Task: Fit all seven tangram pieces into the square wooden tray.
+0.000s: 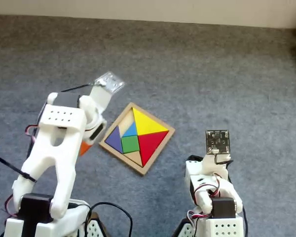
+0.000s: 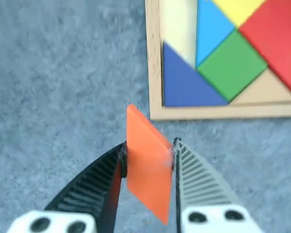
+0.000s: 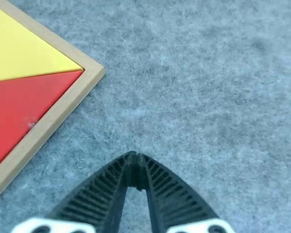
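The tray (image 1: pixel 158 152) is set on the grey table (image 1: pixel 227 74) between the arms, with a yellow piece (image 1: pixel 147 123), a red piece (image 1: pixel 152 144) and a green piece (image 1: pixel 130 143) seated inside. An orange piece (image 2: pixel 148 170) is grasped by the left tool (image 2: pixel 150 143), just outside the tray's rim. The right tool (image 3: pixel 136 156) is clenched, with nothing held.

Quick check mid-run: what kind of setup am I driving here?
Probably a hobby or lab bench: a grey carpet-like cover, the left arm and right arm side by side, and a wooden tangram tray.

Square wooden tray (image 1: pixel 158 151) partly filled with coloured pieces (image 1: pixel 150 143), orange piece (image 1: pixel 84 147) just beside it
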`<act>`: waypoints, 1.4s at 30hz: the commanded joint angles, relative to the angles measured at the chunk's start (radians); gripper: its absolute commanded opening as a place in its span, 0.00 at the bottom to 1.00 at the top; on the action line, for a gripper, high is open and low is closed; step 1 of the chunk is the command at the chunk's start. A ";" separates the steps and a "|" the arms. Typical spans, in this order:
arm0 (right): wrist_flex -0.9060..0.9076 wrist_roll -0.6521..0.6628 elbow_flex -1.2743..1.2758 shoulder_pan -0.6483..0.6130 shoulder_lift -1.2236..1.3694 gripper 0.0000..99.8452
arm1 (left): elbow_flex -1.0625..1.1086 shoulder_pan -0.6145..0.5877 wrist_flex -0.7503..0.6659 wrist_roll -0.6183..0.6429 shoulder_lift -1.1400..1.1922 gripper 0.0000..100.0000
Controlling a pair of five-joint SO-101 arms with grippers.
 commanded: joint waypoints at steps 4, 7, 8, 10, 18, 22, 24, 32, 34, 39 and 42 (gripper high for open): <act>0.001 -0.003 0.117 0.012 -0.010 0.01 | -0.128 0.130 -0.074 0.166 -0.012 0.01; 0.001 -0.003 0.117 0.012 -0.010 0.01 | -0.124 0.162 -0.138 0.193 -0.010 0.01; 0.001 -0.003 0.117 0.012 -0.010 0.01 | -0.120 0.171 -0.161 0.204 -0.008 0.01; 0.001 -0.003 0.117 0.012 -0.010 0.01 | -0.116 0.185 -0.201 0.229 0.004 0.01; 0.001 -0.003 0.117 0.012 -0.010 0.01 | -0.128 0.193 -0.456 0.305 0.269 0.01; 0.002 -0.003 0.117 0.012 -0.010 0.01 | -0.194 0.194 -0.442 0.308 0.343 0.01; 0.002 -0.003 0.117 0.012 -0.010 0.01 | -0.208 0.202 -0.445 0.310 0.369 0.01; 0.005 -0.003 0.117 0.012 -0.010 0.01 | -0.213 0.259 -0.450 0.310 0.415 0.01; 0.007 -0.003 0.117 0.012 -0.010 0.01 | -0.209 0.265 -0.465 0.311 0.415 0.01; 0.007 -0.003 0.119 0.012 -0.010 0.01 | -0.205 0.237 -0.499 0.376 0.417 0.01; 0.008 -0.003 0.119 0.008 -0.010 0.01 | -0.205 0.229 -0.499 0.374 0.417 0.01</act>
